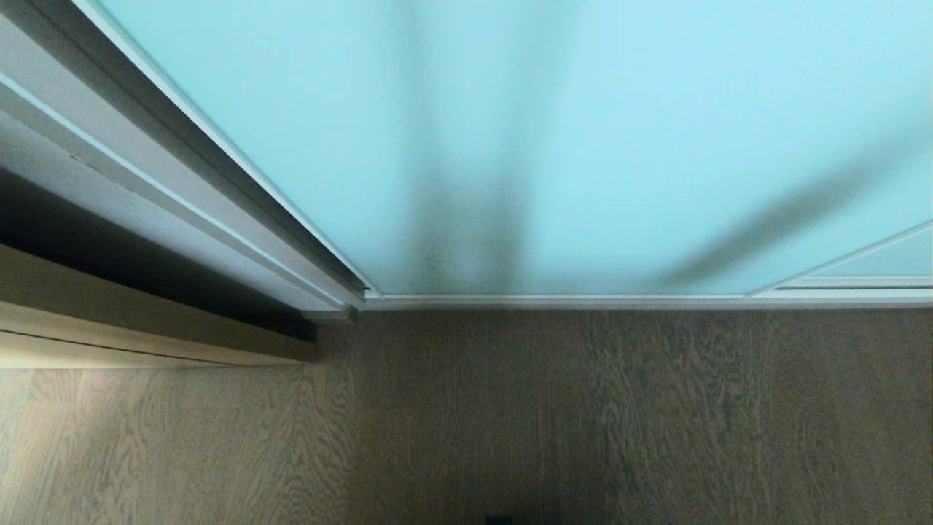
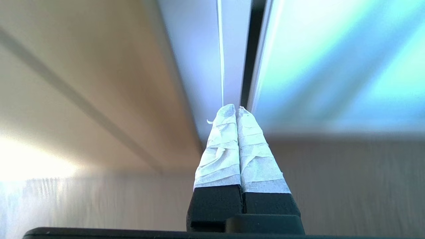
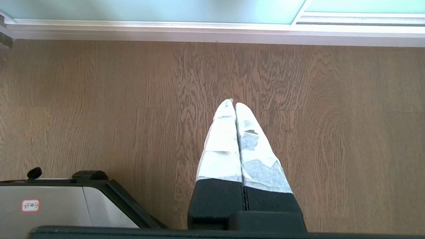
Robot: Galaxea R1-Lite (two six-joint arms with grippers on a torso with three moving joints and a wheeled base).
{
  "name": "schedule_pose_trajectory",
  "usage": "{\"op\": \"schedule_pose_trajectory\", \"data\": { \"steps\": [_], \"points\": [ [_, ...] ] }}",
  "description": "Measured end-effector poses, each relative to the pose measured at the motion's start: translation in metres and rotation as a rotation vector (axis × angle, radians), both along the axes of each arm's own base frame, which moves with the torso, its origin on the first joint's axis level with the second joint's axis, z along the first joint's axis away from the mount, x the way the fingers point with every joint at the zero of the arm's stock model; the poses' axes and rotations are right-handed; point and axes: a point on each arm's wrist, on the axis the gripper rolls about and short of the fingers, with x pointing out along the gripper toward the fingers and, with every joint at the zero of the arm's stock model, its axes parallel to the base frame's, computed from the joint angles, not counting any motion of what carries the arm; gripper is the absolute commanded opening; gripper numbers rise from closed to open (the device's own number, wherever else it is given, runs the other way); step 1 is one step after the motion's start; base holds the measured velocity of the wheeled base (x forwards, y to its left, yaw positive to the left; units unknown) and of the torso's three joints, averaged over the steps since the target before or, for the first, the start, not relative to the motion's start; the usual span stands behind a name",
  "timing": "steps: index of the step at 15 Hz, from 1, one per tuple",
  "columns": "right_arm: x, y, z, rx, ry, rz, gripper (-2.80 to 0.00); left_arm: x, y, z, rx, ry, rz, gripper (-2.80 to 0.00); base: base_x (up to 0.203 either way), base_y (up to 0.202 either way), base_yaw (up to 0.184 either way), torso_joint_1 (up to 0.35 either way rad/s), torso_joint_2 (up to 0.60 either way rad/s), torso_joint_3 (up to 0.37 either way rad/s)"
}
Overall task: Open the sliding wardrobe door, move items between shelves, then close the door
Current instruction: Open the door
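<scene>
The sliding wardrobe door (image 1: 583, 131), frosted pale blue-green glass in a thin silver-white frame, fills the upper head view and stands closed down to the floor. Neither arm shows in the head view. My left gripper (image 2: 236, 108) is shut and empty, its white-taped fingertips pointing toward the door's left frame edge (image 2: 257, 66). My right gripper (image 3: 233, 103) is shut with nothing in it, hanging above the wood-grain floor (image 3: 132, 109), short of the door (image 3: 149, 8). The items and the shelves are hidden behind the door.
A grey wall panel and tan trim (image 1: 146, 321) run along the left of the door. A second glass panel (image 1: 882, 259) overlaps at the far right. My own base (image 3: 49, 202) shows beside the right gripper. The floor (image 1: 583, 423) spreads before the door.
</scene>
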Motion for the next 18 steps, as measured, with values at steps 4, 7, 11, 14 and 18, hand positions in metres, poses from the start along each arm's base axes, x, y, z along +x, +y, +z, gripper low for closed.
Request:
{"op": "schedule_pose_trajectory", "data": {
  "steps": [4, 7, 11, 14, 18],
  "points": [
    [0.0, 0.0, 0.0, 0.0, 0.0, 0.0, -2.8, 0.034, 0.0, 0.083, -0.014, -0.171, -0.007, -2.8, 0.0, 0.0, 0.0, 0.0, 0.0, 0.0],
    [0.0, 0.0, 0.0, 0.0, 0.0, 0.0, -2.8, 0.059, 0.0, 0.121, -0.051, -0.235, -0.037, -2.8, 0.0, 0.0, 0.0, 0.0, 0.0, 0.0],
    [0.0, 0.0, 0.0, 0.0, 0.0, 0.0, -2.8, 0.081, -0.002, 0.13, -0.039, -0.188, -0.088, -2.8, 0.0, 0.0, 0.0, 0.0, 0.0, 0.0],
    [0.0, 0.0, 0.0, 0.0, 0.0, 0.0, -2.8, 0.099, -0.002, 0.13, -0.036, -0.145, -0.098, -2.8, 0.0, 0.0, 0.0, 0.0, 0.0, 0.0],
    [0.0, 0.0, 0.0, 0.0, 0.0, 0.0, -2.8, 0.129, -0.003, 0.129, -0.033, -0.108, -0.115, -2.8, 0.0, 0.0, 0.0, 0.0, 0.0, 0.0]
  ]
}}
